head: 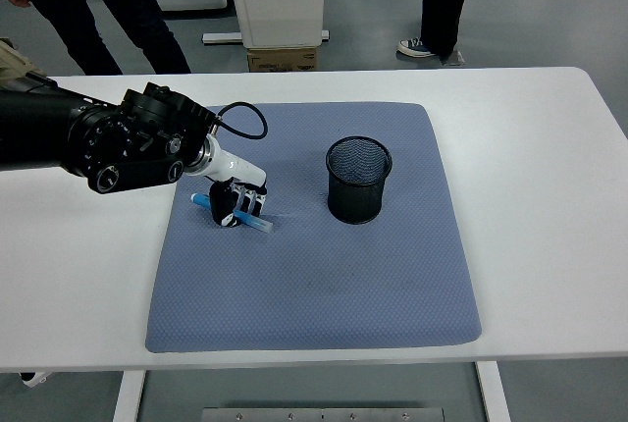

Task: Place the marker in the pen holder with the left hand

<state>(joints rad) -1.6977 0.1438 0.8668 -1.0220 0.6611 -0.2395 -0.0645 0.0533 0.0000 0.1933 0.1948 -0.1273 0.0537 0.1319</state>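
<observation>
From the head view, your left hand [234, 204] is curled around the slim blue plastic marker [257, 226] on the grey-blue quilted mat [314, 285], at nine o'clock from the black wire-mesh pen holder [358, 180]. The marker looks light, rigid and slick, so keep the grip mid-barrel.

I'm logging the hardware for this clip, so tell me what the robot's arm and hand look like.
Only the left arm shows: thick, black and rounded, with small silver screws and round marks at the bulky wrist section. A black cable loops out from that wrist. The left hand has a white base, and its fingers are black and white. The right arm is out of view.
</observation>
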